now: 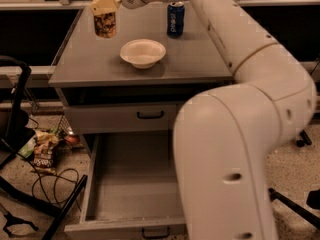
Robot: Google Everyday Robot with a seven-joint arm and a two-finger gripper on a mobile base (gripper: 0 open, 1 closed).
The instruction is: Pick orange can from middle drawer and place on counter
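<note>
My gripper (105, 5) is at the back left of the counter (190, 64), shut on the orange can (105, 25). The can hangs upright from the fingers over the counter's left part; I cannot tell whether its base touches the surface. The middle drawer (132, 184) is pulled wide open below, and its grey floor shows nothing in it. Its black handle (155, 232) sits at the bottom edge. My white arm crosses the right side of the view and hides the drawer's right part.
A white bowl (143, 52) stands mid-counter, right of the can. A blue Pepsi can (175, 19) stands at the back. The shallower upper drawer (150, 115) is closed. Snack bags (44, 151), cables and black stand legs lie on the floor at left.
</note>
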